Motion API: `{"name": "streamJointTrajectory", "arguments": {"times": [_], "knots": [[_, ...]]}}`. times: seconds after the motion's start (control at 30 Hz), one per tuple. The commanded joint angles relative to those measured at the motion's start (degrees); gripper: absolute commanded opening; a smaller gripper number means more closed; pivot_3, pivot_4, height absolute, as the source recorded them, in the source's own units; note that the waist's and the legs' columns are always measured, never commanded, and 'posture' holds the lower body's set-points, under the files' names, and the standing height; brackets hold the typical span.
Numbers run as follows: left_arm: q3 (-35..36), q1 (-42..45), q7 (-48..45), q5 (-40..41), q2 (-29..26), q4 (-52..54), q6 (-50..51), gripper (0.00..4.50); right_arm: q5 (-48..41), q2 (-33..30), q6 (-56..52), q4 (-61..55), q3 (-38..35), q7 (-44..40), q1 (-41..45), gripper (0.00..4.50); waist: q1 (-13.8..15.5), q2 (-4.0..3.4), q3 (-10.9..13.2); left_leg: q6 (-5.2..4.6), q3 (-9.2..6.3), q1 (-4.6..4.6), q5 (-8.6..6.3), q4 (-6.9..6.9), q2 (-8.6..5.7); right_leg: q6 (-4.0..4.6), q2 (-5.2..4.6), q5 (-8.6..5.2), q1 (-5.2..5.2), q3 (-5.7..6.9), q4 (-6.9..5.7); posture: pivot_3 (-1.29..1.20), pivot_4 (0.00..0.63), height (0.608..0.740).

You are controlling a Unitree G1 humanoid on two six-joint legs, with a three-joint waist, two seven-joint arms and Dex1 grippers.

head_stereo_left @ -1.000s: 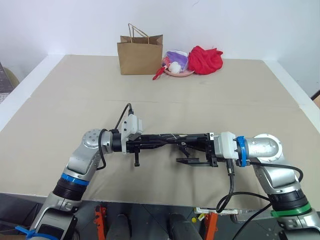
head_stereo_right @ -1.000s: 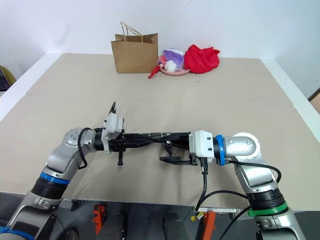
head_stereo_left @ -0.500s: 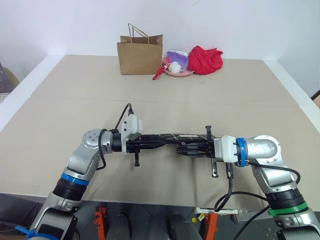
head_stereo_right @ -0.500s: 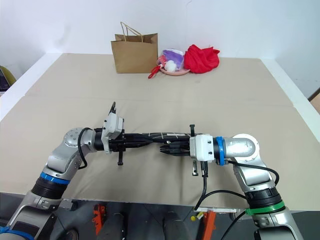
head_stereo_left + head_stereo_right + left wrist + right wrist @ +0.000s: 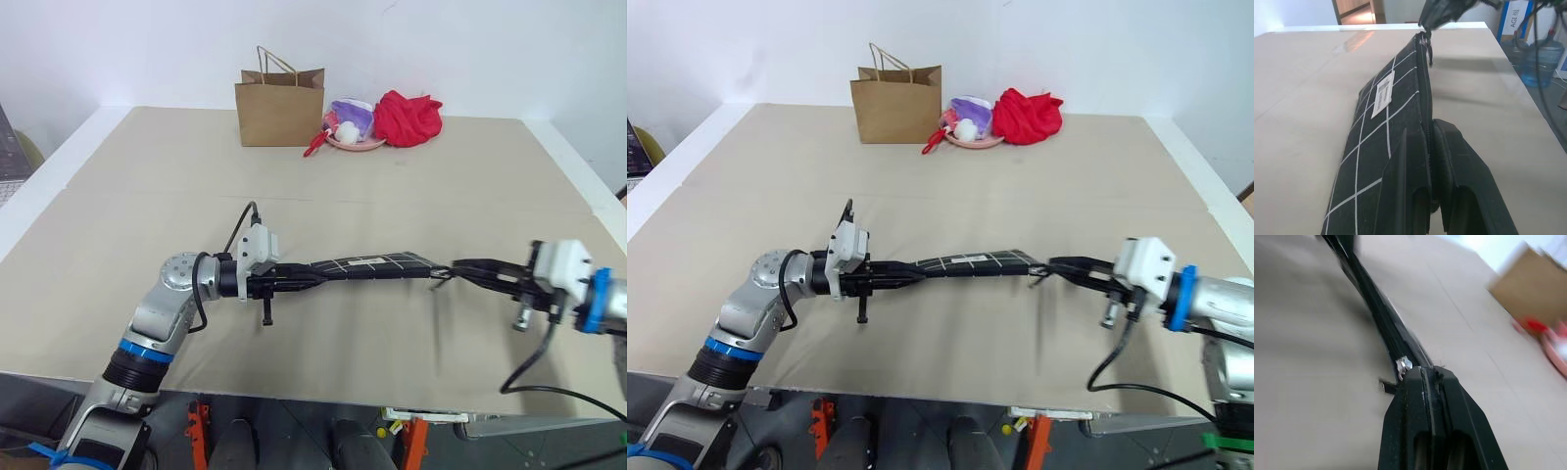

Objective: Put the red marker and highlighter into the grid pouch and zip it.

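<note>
The grid pouch, black with white grid lines and a small white label, hangs level above the table, stretched between my two grippers. My left gripper is shut on the pouch's left end, its fingers clamped over the zipper edge. At the pouch's right end, my right gripper is shut on the zipper pull. The zipper line looks closed along the length I can see. The red marker and the highlighter are hidden.
A brown paper bag stands at the table's far edge, with a pink plate of small items and a red cloth beside it. The tan table stretches wide on all sides.
My right gripper went from open to shut on the zipper pull near the pouch's middle, then slid right to the pouch's right end. The left gripper held still.
</note>
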State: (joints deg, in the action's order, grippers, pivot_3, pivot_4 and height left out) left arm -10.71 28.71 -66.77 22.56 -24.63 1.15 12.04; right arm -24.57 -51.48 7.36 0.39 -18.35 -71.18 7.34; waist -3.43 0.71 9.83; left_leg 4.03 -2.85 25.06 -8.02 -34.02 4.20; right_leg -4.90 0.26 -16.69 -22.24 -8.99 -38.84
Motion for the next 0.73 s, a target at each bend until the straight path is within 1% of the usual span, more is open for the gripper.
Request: {"name": "streamJointTrajectory", "arguments": {"times": [0.03, 0.07, 0.1, 0.13, 0.17, 0.2, 0.23, 0.27, 0.3, 0.33, 0.4, 0.43, 0.5, 0.53, 0.63, 0.73], "knots": [[1.13, 0.64, -0.64, 0.65, -0.5, 0.14, -0.42, 0.0, 1.49, -4.1, 5.47, 7.09, -6.67, -2.89, -3.67, 0.04, -0.22, -0.01, 0.0, 0.0, 0.0, -0.04, 0.0, -0.02, 0.0, 0.0, 0.0, 0.0, 0.04, 0.0, 0.0, 0.0, 0.15, 0.74], [1.06, 0.83, -0.79, 0.7, -0.55, -0.12, -0.34, 0.0, 1.13, -4.23, 5.63, 7.28, -6.74, -2.89, -3.79, 0.04, -0.39, -0.01, 0.0, 0.0, 0.0, -0.04, 0.0, -0.02, 0.0, -0.01, 0.0, 0.01, 0.04, 0.0, 0.0, 0.0, 0.15, 0.74], [0.81, 1.13, -1.29, 0.65, -0.68, -0.33, -0.46, 0.0, -0.27, -4.07, 3.33, 5.95, -6.57, -2.12, -3.64, 0.04, -0.5, -0.01, 0.0, 0.0, 0.0, -0.03, 0.0, -0.03, 0.0, -0.02, 0.0, 0.01, 0.04, -0.01, -0.01, 0.0, 0.15, 0.74], [0.65, 1.42, -1.71, 0.55, -0.74, -0.61, -0.68, 0.39, -1.28, -3.97, 1.63, 5.05, -6.29, -1.54, -3.37, 0.01, -0.7, -0.01, 0.0, 0.0, 0.0, -0.03, 0.0, -0.04, 0.0, -0.02, -0.01, 0.02, 0.04, -0.01, -0.01, 0.0, 0.15, 0.74], [0.26, 1.76, -2.45, 0.27, -1.08, -0.72, -0.67, 0.84, -4.04, -4.15, -3.88, 2.62, -5.6, -0.87, -3.57, 0.33, -0.77, -0.01, 0.0, 0.0, 0.0, -0.03, 0.0, -0.06, 0.0, -0.03, -0.01, 0.03, 0.05, -0.01, -0.01, 0.0, 0.15, 0.74], [0.14, 2.21, -3.0, 0.68, -1.39, -0.69, 0.63, 0.91, -7.76, -4.16, -11.0, -0.45, -4.38, 0.46, -3.55, 0.55, -0.85, -0.02, -0.01, 0.0, 0.0, -0.03, 0.01, -0.07, 0.0, -0.03, -0.01, 0.04, 0.06, -0.01, -0.01, 0.0, 0.15, 0.74], [0.09, 2.56, -3.49, 1.03, -1.72, -0.7, 1.59, 1.27, -11.06, -4.1, -17.11, -2.68, -3.61, 1.72, -3.34, 0.77, -1.02, -0.03, -0.01, 0.0, 0.0, -0.03, 0.01, -0.08, 0.0, -0.03, -0.01, 0.04, 0.05, -0.02, -0.01, 0.0, 0.15, 0.74], [0.2, 2.83, -3.77, 1.51, -2.19, -0.67, 2.78, 1.41, -13.55, -3.93, -21.83, -4.35, -3.01, 3.03, -2.78, 0.89, -1.06, -0.03, -0.01, 0.0, -0.02, -0.05, 0.01, -0.08, 0.0, -0.01, 0.0, 0.04, 0.05, -0.03, -0.07, 0.0, 0.15, 0.74], [0.73, 3.03, -3.61, 2.16, -2.49, -0.66, 3.95, 1.97, -15.38, -3.67, -25.61, -5.4, -2.77, 4.47, -2.01, 1.5, -1.06, -0.03, -0.01, 0.0, -0.05, -0.05, 0.01, -0.08, 0.0, -0.01, 0.01, 0.04, 0.05, -0.02, -0.08, 0.0, 0.15, 0.74], [1.71, 3.23, -3.04, 3.06, -2.74, -0.57, 5.46, 2.17, -16.83, -3.27, -28.92, -5.94, -2.59, 6.11, -0.95, 1.75, -1.11, -0.03, -0.01, 0.0, -0.06, -0.05, 0.01, -0.08, 0.0, -0.01, 0.01, 0.04, 0.06, -0.02, -0.09, 0.0, 0.15, 0.74], [4.52, 3.49, -0.68, 4.71, -2.92, -0.44, 8.12, 3.08, -18.83, -1.76, -34.21, -5.76, -2.54, 10.05, 1.52, 2.69, -1.1, 0.0, 0.0, 0.0, -0.07, -0.02, 0.01, -0.09, -0.01, -0.02, 0.0, 0.04, 0.05, -0.02, -0.09, 0.0, 0.15, 0.74], [6.12, 3.6, 1.36, 4.98, -2.91, -0.81, 9.0, 3.69, -19.64, -0.88, -36.06, -5.31, -2.72, 11.47, 2.48, 3.33, -1.1, 0.0, 0.0, 0.0, -0.08, -0.02, 0.01, -0.11, -0.02, -0.02, 0.01, 0.04, 0.05, -0.02, -0.09, 0.0, 0.15, 0.74], [9.4, 3.51, 6.24, 4.09, -2.84, -2.64, 8.93, 4.45, -19.03, 1.17, -36.88, -3.74, -2.93, 13.8, 3.8, 4.11, -1.04, 0.0, 0.01, 0.0, -0.11, -0.01, 0.01, -0.11, -0.02, -0.02, 0.01, 0.04, 0.04, 0.0, -0.08, 0.0, 0.15, 0.74], [10.7, 3.24, 8.67, 2.96, -2.95, -3.85, 8.19, 4.5, -17.84, 1.73, -36.32, -2.97, -2.68, 14.01, 3.68, 4.4, -1.01, 0.0, 0.0, -0.01, -0.13, 0.0, 0.01, -0.1, -0.02, -0.03, 0.01, 0.03, 0.04, 0.02, -0.08, 0.0, 0.15, 0.74], [12.79, 1.08, 15.28, -1.48, -3.84, -6.39, 5.93, 4.5, -12.72, 3.24, -31.75, 0.21, -2.37, 14.83, 2.13, 4.4, -0.98, 0.0, 0.0, -0.01, -0.14, 0.02, 0.01, -0.07, -0.03, -0.03, 0.0, -0.03, 0.03, 0.04, -0.08, 0.0, 0.15, 0.74], [13.06, -1.57, 17.22, -3.58, -4.45, -5.8, 3.89, 4.5, -9.68, 4.17, -28.43, 2.63, -3.0, 15.36, 1.06, 4.4, -0.89, -0.01, 0.0, -0.01, -0.14, 0.04, -0.01, -0.03, -0.05, -0.05, -0.02, -0.08, 0.02, 0.05, -0.07, 0.0, 0.15, 0.74]]}}
